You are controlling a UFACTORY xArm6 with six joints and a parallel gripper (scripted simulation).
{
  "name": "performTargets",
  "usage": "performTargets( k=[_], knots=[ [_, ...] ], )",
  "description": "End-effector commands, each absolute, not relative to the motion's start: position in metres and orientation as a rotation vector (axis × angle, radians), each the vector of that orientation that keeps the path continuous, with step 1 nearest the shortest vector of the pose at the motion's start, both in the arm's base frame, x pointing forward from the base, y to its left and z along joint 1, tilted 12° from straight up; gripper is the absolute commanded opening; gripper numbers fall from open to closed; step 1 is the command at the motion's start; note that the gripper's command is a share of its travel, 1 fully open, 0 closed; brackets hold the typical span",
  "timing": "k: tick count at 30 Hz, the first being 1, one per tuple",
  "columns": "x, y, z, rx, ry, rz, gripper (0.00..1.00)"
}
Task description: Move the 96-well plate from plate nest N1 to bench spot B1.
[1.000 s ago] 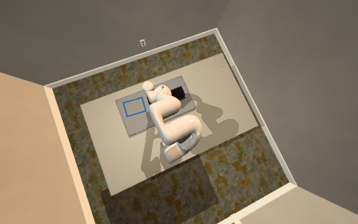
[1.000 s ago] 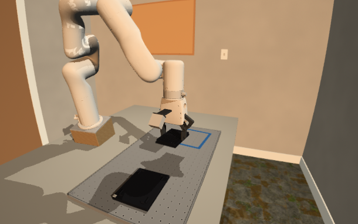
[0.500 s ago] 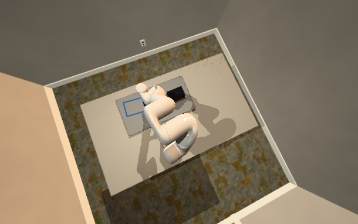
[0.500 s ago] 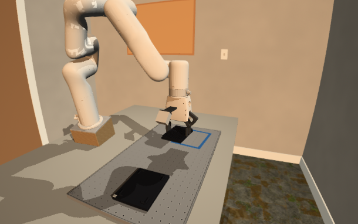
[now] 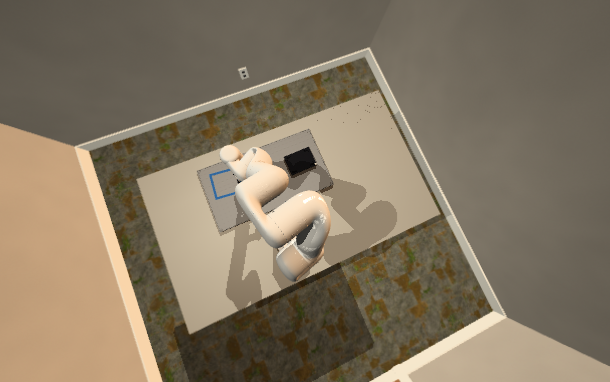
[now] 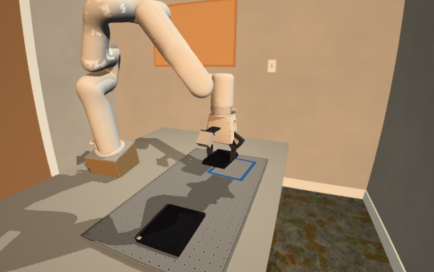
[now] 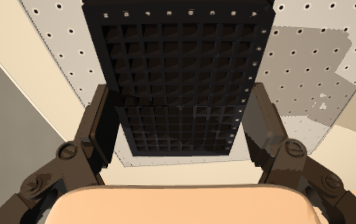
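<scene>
My gripper (image 6: 225,149) is shut on the black 96-well plate (image 6: 218,158) across its short width and holds it level a little above the deck. The wrist view shows the plate (image 7: 180,75) right way up between both dark fingers. The plate hangs over the near left part of the blue taped outline B1 (image 6: 233,169), and its long sides run roughly along the outline's long sides. In the overhead view the arm hides the plate and the right part of the outline (image 5: 221,184). The empty black nest N1 (image 6: 171,228) lies at the near end of the deck.
The grey perforated deck (image 6: 193,199) lies on a beige table. The arm's base stands on a wooden block (image 6: 112,161) at the left. The table's right edge drops to the floor just beyond the deck.
</scene>
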State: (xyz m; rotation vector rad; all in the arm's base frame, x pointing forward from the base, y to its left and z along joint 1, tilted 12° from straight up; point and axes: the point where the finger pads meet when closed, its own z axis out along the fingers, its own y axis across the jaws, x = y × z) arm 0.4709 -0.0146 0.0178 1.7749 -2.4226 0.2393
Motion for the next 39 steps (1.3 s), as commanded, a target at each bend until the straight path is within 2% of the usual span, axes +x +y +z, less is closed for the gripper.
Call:
performTargets(
  k=[1, 39],
  knots=[
    [0.478, 0.002, 0.015, 1.776, -2.425, 0.243, 0.0],
    [0.51, 0.104, -0.009, 1.777, -2.426, 0.243, 0.0]
  ],
)
